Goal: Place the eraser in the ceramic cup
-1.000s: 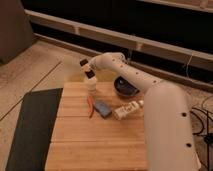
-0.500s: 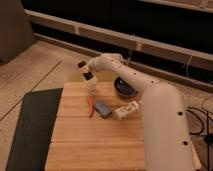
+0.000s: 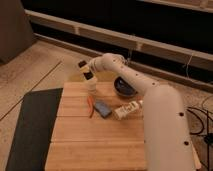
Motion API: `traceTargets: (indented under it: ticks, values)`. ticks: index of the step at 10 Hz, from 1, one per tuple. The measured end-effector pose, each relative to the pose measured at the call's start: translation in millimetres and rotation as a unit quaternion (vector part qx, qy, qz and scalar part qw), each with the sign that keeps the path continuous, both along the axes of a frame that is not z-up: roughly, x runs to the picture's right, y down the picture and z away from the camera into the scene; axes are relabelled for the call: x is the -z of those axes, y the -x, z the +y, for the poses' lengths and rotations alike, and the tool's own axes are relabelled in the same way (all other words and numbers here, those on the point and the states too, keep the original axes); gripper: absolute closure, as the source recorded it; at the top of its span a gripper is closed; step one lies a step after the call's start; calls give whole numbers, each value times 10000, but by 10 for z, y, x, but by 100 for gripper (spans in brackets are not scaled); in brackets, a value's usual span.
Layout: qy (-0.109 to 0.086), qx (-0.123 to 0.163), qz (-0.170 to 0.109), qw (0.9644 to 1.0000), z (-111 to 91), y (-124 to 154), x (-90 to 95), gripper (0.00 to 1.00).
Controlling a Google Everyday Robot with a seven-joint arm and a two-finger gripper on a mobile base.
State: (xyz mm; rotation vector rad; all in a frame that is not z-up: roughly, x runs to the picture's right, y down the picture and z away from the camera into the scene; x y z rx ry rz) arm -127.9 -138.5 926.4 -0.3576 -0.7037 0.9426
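My gripper (image 3: 86,71) is at the back left of the wooden table, right above the cream-white ceramic cup (image 3: 92,87). A small dark block, the eraser (image 3: 89,76), sits at the gripper's tip just over the cup's mouth, and the gripper looks shut on it. The cup stands upright near the table's back edge. The arm reaches in from the right and arches over the dark bowl.
A dark round bowl (image 3: 125,88) stands to the right of the cup. A red pen (image 3: 90,106), a flat blue block (image 3: 102,108) and a white tube (image 3: 126,109) lie mid-table. The wooden table (image 3: 95,145) has a dark mat (image 3: 32,130) beside its left edge.
The gripper has stayed over the cup with hardly any shift. The things on the table have not moved.
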Motion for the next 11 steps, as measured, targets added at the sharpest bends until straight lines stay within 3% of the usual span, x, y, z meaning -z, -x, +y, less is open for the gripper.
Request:
traceTargets:
  ticks: [5,6,11]
  values:
    - [70,-16,-22,10000,41,-89,-83,99]
    - [103,-14,-22,9999,56,-98,-97,95]
    - [268,-1,4,9996,131,-137,-160,43]
